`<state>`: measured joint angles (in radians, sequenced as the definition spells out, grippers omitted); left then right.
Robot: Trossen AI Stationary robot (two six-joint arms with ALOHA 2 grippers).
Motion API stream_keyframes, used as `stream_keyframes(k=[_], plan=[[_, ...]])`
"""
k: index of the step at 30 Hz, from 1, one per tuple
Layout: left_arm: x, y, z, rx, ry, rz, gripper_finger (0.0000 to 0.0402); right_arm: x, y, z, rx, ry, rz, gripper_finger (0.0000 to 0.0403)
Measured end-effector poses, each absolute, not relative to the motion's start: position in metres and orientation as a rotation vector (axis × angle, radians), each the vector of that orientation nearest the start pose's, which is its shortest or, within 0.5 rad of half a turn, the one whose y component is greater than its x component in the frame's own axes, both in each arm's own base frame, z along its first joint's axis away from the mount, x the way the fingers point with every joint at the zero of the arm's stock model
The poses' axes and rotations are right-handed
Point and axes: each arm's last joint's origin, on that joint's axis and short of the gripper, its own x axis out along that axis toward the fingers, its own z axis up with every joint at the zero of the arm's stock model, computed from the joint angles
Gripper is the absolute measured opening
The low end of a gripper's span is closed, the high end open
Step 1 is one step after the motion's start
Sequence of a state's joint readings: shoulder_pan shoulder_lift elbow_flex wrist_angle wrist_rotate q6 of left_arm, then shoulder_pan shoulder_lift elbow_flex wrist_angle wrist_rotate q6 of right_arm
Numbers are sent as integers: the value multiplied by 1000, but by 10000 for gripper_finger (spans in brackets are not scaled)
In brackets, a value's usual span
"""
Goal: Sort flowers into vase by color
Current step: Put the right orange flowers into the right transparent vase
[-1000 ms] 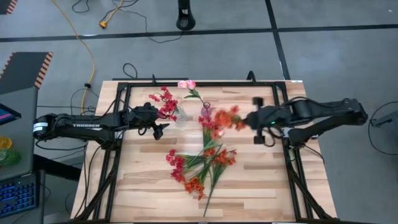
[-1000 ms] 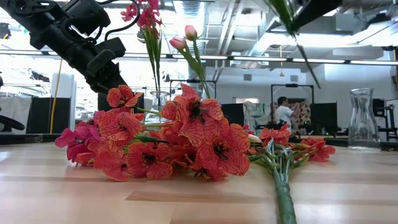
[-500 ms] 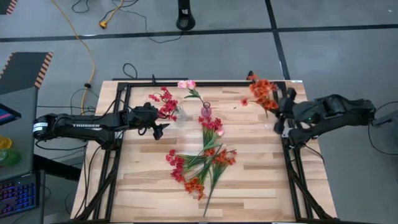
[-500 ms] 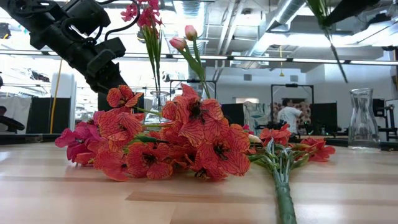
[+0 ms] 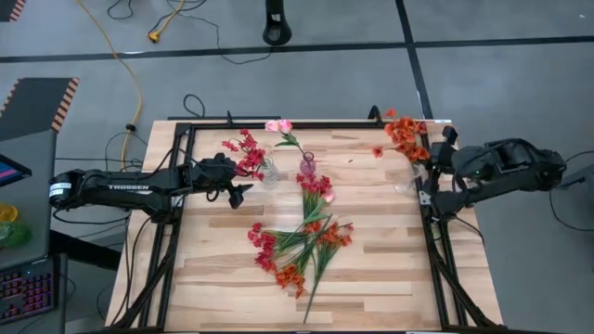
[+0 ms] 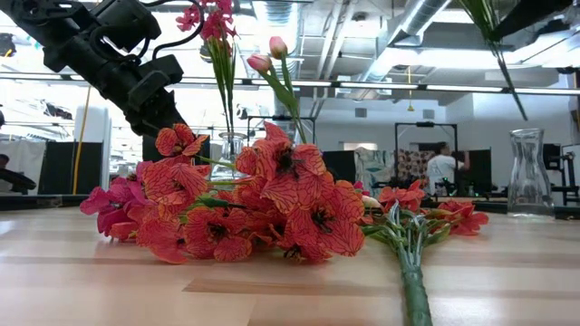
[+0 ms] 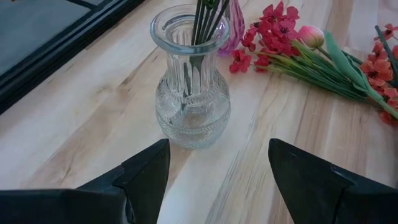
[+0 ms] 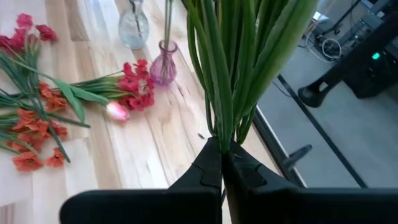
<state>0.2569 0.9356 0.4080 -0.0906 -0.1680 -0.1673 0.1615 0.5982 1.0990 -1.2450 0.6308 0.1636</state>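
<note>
A pale wooden table (image 5: 371, 269) framed by black rails is standing on a grey floor, and beyond it a person (image 6: 442, 168) is moving about at the far end of the room. Out at three o'clock, the right gripper (image 8: 221, 163) is pinching its fingers tight on the green stems of an orange sprig (image 5: 405, 139), the blossoms hanging above a clear vase (image 5: 406, 174) near the right rail. At nine o'clock the left gripper (image 7: 217, 163) is hovering with its fingers spread wide just beside a ribbed glass vase (image 7: 191, 81) holding red-flowered stems (image 5: 243, 151). A small pink vase (image 5: 307, 165) is standing near twelve o'clock with pale pink buds (image 5: 278, 126) above it. The loose flowers (image 5: 302, 243) are lying in a heap at the table's centre, trailing toward six o'clock.
</note>
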Motion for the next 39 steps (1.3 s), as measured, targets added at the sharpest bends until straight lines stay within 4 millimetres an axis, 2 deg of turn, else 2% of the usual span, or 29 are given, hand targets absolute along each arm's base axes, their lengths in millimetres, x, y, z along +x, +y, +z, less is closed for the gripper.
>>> stream_keyframes(k=[6,15,21,28,39], plan=[[177,51,189,-188,581,463,258,51,-10,356,-91,699,-546,28],[177,51,190,-189,575,462,258,49,-12,334,-116,679,-627,28],[177,52,190,-188,571,462,258,46,-13,344,-93,565,-612,28],[178,52,191,-188,552,462,258,44,-13,345,-105,568,-609,28],[178,52,192,-188,549,462,258,49,-13,303,-52,623,-692,28]])
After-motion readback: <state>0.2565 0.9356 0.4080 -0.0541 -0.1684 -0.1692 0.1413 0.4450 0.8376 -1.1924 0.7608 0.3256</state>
